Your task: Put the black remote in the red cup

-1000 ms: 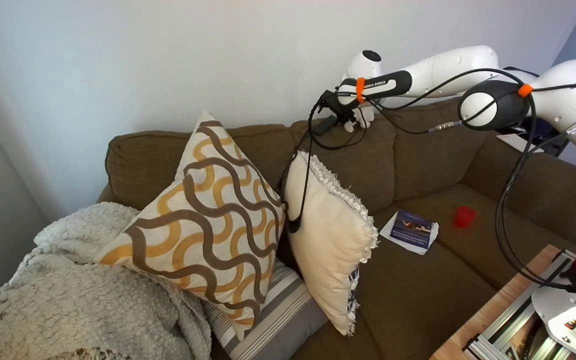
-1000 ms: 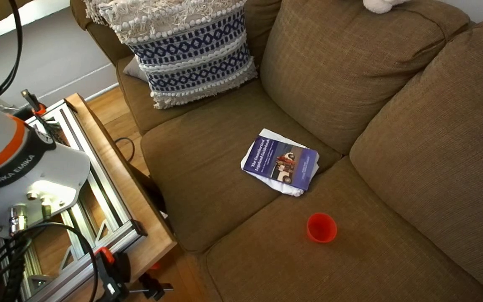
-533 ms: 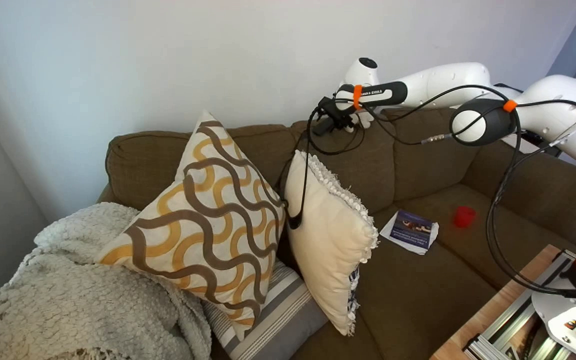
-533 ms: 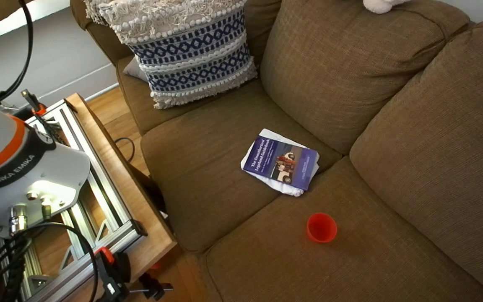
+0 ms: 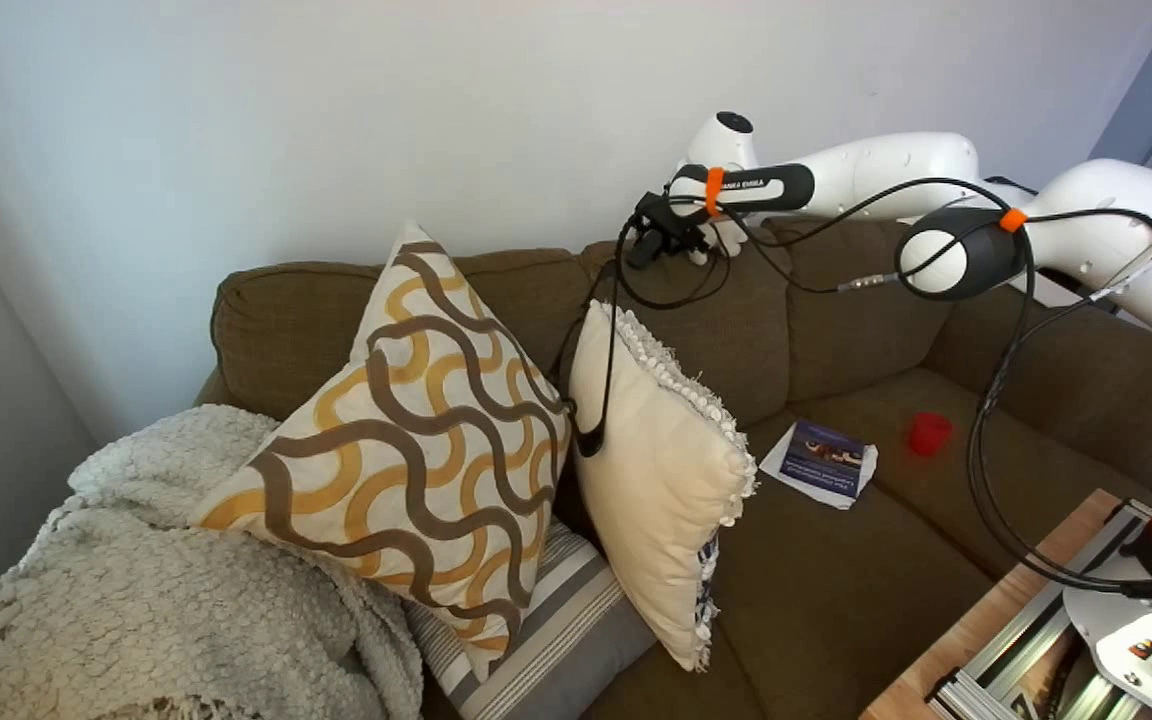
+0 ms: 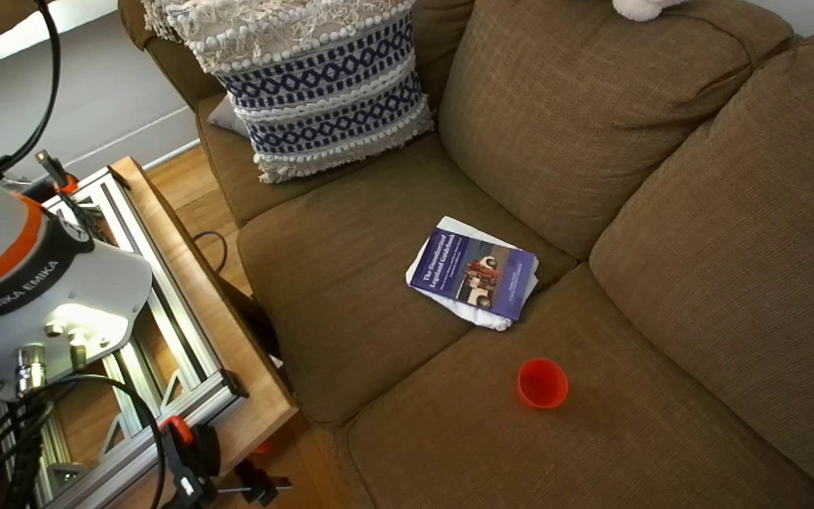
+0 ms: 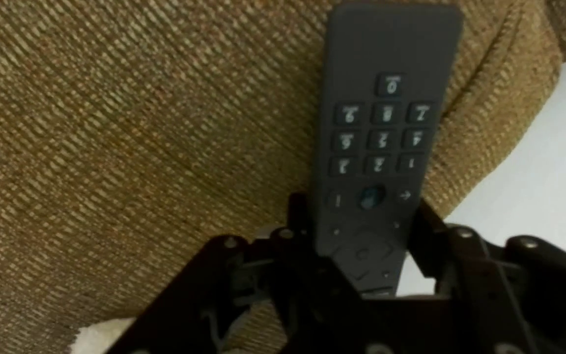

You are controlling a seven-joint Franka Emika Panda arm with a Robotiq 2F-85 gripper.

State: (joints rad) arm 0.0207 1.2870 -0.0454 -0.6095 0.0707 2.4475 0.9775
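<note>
The fingers (image 7: pixel 428 241) pinch the black remote (image 7: pixel 381 147) at the far sofa back (image 5: pixel 736 335), the arm (image 5: pixel 876 165) having just lowered, so the grasp seems made and the carry to the red cup (image 5: pixel 929 433), nearer on the right, remains.

In both exterior views I get hard white glare off the arm's base (image 6: pixel 92 318), inward of the tabletop's wooden edge (image 6: pixel 258 399), while in my wrist view the gripper (image 7: pixel 362 228) looks dark and blurred.
</note>
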